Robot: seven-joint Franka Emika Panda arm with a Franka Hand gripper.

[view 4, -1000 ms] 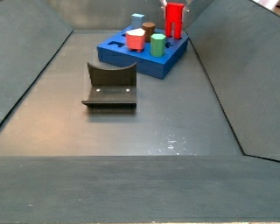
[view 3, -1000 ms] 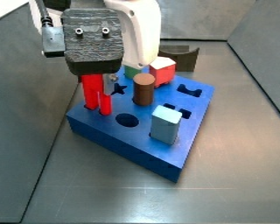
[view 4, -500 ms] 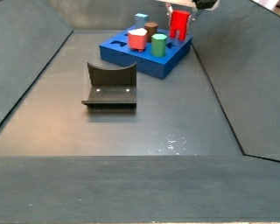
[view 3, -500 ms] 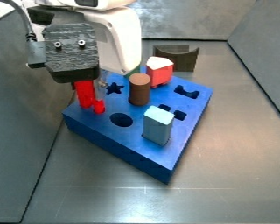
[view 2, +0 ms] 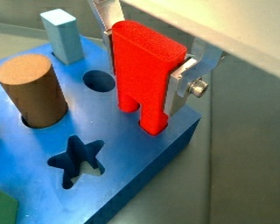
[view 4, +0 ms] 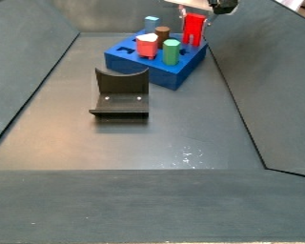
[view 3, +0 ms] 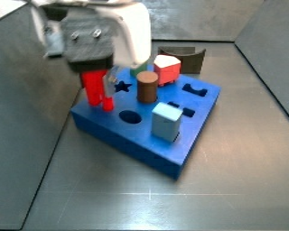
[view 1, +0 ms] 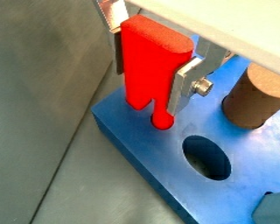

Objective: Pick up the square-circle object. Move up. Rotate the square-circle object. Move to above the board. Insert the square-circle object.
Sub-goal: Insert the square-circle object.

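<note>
Red square-circle object (view 2: 146,70) in gripper (view 2: 149,66), over board (view 2: 130,171)

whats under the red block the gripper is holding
The gripper holds the red block upright; its lower end meets the blue board near a corner. Any hole beneath is covered.

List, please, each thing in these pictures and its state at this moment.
Gripper: shut on the red block, at the board's corner.
Red block: upright, held, its bottom end at the board.
Board: flat on the floor.
Brown cylinder: upright in its hole.
Round hole: empty.
Star hole: empty.
</note>
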